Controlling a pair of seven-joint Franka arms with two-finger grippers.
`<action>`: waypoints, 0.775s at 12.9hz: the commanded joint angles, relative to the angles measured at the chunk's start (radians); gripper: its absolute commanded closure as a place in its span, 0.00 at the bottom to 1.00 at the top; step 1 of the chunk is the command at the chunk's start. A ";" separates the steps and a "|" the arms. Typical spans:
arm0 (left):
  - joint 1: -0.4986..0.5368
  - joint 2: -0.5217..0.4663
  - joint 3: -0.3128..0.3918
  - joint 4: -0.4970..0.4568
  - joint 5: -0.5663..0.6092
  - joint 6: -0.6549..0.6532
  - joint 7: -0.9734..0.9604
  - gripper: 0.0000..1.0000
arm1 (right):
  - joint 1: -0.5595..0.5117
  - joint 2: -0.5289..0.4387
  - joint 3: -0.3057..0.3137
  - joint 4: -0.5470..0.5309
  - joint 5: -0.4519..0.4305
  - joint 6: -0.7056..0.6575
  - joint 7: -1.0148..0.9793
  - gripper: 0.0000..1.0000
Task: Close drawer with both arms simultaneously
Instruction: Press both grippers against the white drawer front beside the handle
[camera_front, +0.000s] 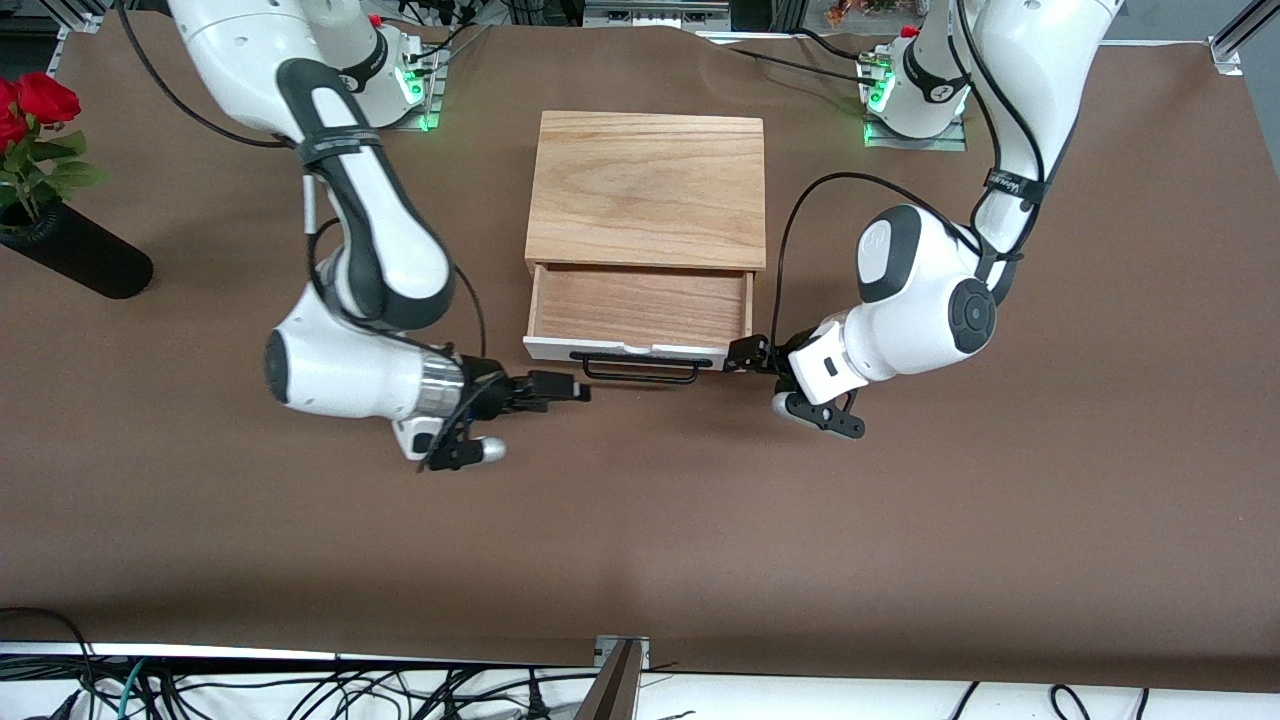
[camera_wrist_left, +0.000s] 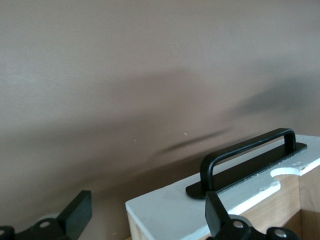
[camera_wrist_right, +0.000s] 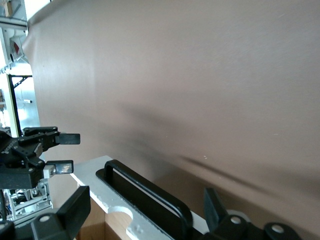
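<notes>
White-fronted drawer (camera_front: 640, 308) stood pulled out of wooden box (camera_front: 646, 188) at mid-table, front and handle (camera_front: 640, 368) running lengthwise between arms. Left gripper (camera_front: 748, 353), jaws open, straddled front's corner; right gripper (camera_front: 562, 388), jaws open, was just off handle's other end. Push direction: toward box.

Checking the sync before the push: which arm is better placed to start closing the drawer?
Left, slightly. The left gripper sits at the drawer front's corner, jaws open. The right gripper is beside the handle, apart from the panel.
</notes>
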 joint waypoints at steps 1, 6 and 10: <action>-0.017 0.031 0.004 0.018 -0.031 0.046 0.008 0.00 | -0.009 0.016 0.002 -0.021 0.082 0.003 -0.098 0.00; -0.037 0.051 0.004 0.004 -0.036 0.041 0.008 0.00 | -0.018 0.011 0.002 -0.101 0.110 -0.003 -0.160 0.00; -0.048 0.057 0.004 -0.002 -0.036 0.031 0.002 0.00 | -0.015 -0.047 0.004 -0.220 0.113 -0.007 -0.157 0.00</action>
